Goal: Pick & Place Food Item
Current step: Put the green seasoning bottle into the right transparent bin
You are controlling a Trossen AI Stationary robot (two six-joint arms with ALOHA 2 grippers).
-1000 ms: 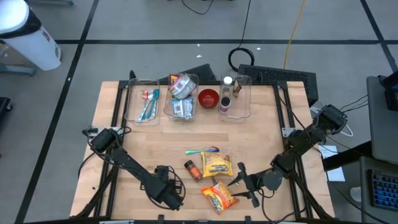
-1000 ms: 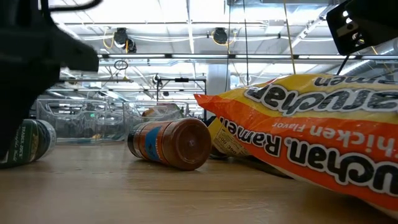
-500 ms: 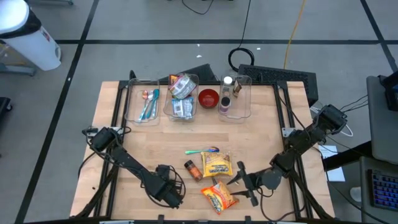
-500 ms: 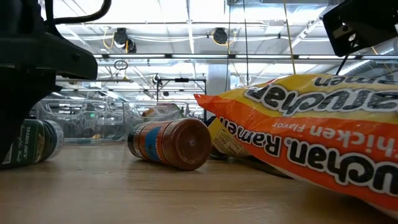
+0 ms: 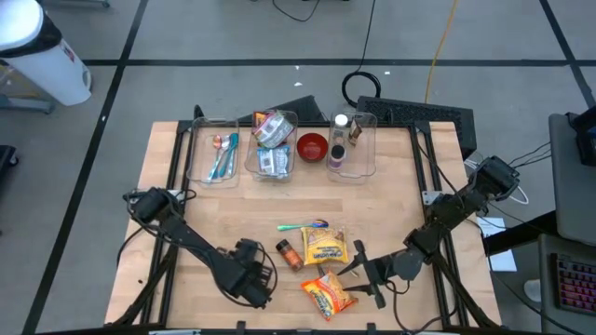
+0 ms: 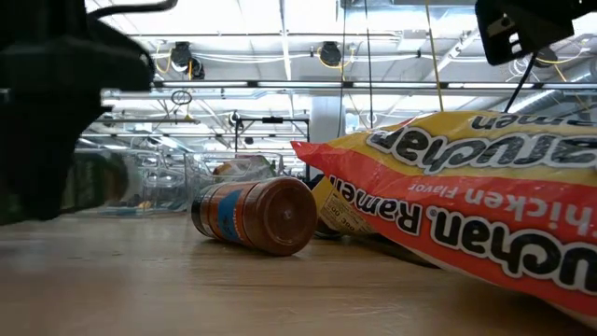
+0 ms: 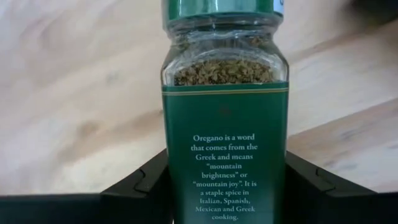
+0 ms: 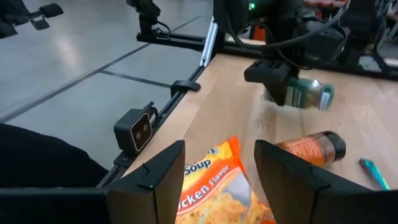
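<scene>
Since a second ago, left tool (image 5: pixel 251 279) has lifted slightly at the near-left of the table (image 5: pixel 391 186); in the low view the green jar that stood on the wood at far left is now a blur behind the dark arm. Right arm unchanged.

Left tool: clenched on the oregano jar (image 7: pixel 225 118), fingers (image 7: pixel 140 186) pressed to both sides of the glass. Right wrist view shows the jar tilted on its side and off the wood, gripped under that tool.

Right tool (image 5: pixel 365 271): fingers spread, grasping nothing, hovering just right of the near ramen packet (image 5: pixel 327 295).

Progress, as judged: pick appears done for the oregano; carry and placement remain. Likely goal is one of the clear bins (image 5: pixel 271 149) along the far edge, which already hold items; which bin, cannot tell. Not yet picked, near centre: black-capped spice bottle (image 5: pixel 288 252) lying on its side, second ramen packet (image 5: pixel 325 247), spoon (image 5: pixel 304 225).

Writing:
- Jar label: "Oregano is a word that comes from the Greek and means 'mountain brightness' or 'mountain joy'. It is a staple spice in Italian, Spanish, Mexican and Greek cooking."
- Near packet, upside down in low view: "Ramen", "Chicken Flavor"; right wrist view reads "Soup".
</scene>
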